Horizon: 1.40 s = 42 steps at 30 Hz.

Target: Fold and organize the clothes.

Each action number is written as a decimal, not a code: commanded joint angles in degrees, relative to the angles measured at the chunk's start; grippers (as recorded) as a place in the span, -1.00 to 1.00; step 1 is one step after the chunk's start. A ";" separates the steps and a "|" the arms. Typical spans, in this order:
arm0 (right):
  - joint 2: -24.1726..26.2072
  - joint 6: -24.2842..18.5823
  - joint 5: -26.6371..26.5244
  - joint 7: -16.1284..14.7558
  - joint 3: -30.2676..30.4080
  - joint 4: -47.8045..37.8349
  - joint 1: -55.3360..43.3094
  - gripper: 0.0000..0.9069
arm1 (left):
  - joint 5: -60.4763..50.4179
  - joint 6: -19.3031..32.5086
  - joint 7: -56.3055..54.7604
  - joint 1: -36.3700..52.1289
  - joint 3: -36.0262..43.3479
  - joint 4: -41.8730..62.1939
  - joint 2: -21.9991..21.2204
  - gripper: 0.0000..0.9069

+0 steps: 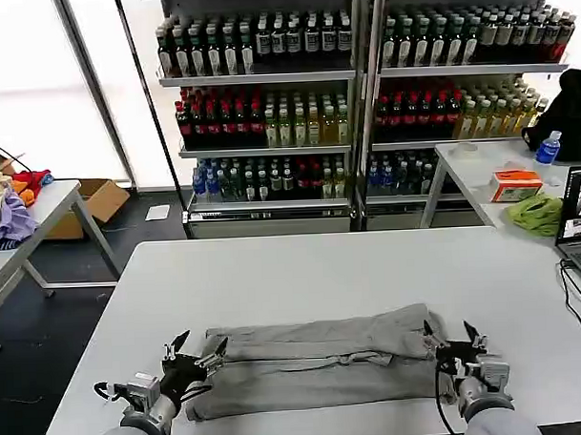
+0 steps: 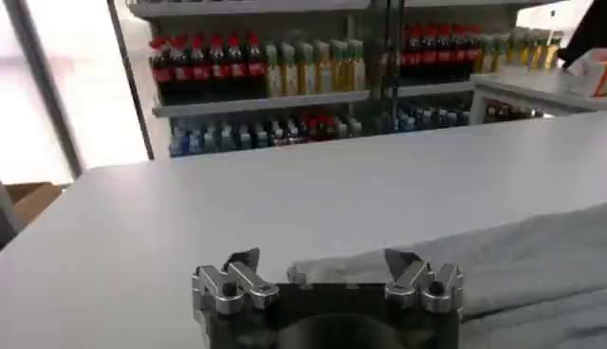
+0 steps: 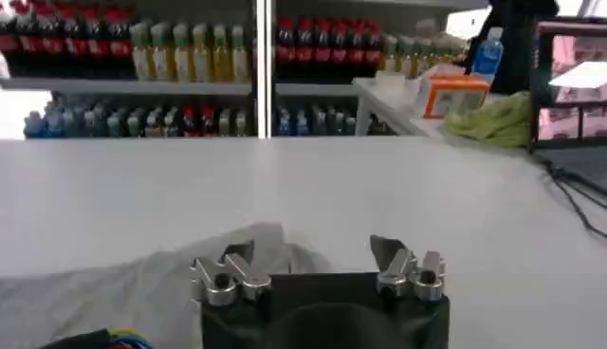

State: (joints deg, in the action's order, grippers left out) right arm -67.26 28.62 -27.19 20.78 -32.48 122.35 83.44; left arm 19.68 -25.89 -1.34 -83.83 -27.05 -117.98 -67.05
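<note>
1. The grey shirt (image 1: 319,360) lies flat on the white table (image 1: 302,265), close to the near edge and roughly centred between the left and right edges. It is already a long, narrow band: its far and near flaps are turned in toward the middle and meet along a seam running the length of the cloth.

2. The left gripper (image 1: 195,353) sits at the shirt's left end, near the table's near-left corner. Its fingers are spread apart and hold nothing; in the left wrist view (image 2: 327,275) the cloth's edge lies just beyond the fingertips, and I cannot tell whether they touch it.

3. The right gripper (image 1: 454,338) sits at the shirt's right end, toward the near-right corner. Its fingers are also apart and empty; in the right wrist view (image 3: 318,266) a bunched corner of grey cloth lies between and just past the tips.

4. Progress, as a judgement: the lengthwise fold looks done, and 1 or 2 crosswise folds remain to bring the ends together into a compact stack. The seam is slightly wavy, so some smoothing may be needed.

5. Other garments (image 1: 9,208) are heaped on a side table (image 1: 51,202) at the left, so the organizing part appears far from finished.
</note>
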 commanded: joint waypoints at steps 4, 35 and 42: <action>0.27 -0.71 -2.41 0.25 -2.60 2.27 0.08 1.00 | 2.39 -0.57 -2.62 -0.54 -1.03 2.10 -6.86 1.00; 0.92 -0.63 -3.13 0.35 -4.36 3.31 0.03 1.00 | -0.18 1.13 0.21 -1.48 -0.25 6.17 -8.61 -1.00; 1.32 -0.52 -3.24 0.59 -4.39 3.65 -0.03 1.00 | -1.13 0.89 1.40 -2.56 -1.28 4.89 -7.54 -1.00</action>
State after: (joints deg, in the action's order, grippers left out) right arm -65.94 28.07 -30.34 21.34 -36.78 125.96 83.44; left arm 19.16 -24.65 -0.57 -85.71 -27.74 -112.59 -75.11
